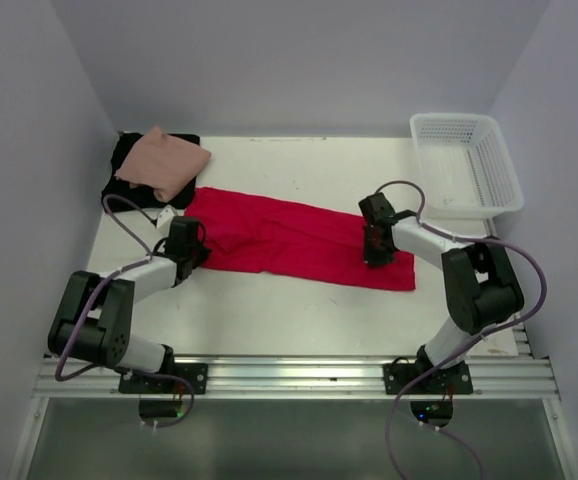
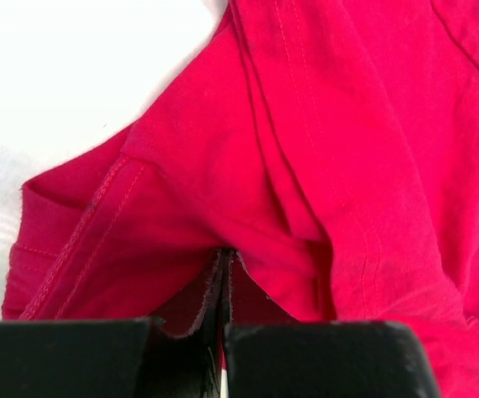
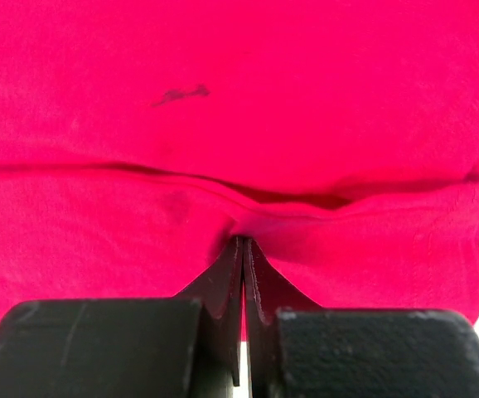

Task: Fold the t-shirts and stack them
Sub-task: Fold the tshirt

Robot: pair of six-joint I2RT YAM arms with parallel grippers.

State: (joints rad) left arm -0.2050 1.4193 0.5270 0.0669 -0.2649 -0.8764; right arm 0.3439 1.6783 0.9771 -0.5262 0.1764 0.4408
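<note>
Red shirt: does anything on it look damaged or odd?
Yes: the red t-shirt carries a small dark smudge, seen in the right wrist view beyond where the right gripper pinches a fold. No tear shows.

You are in a robot lab cell. A left arm (image 1: pixel 99 322) and a right arm (image 1: pixel 479 288) are bolted to an aluminium rail (image 1: pixel 289 372) at the near edge of a white table (image 1: pixel 269 312). Plain pale walls (image 1: pixel 299 60) box the table in on three sides, and a purple cable (image 1: pixel 541 285) loops off each arm.
</note>
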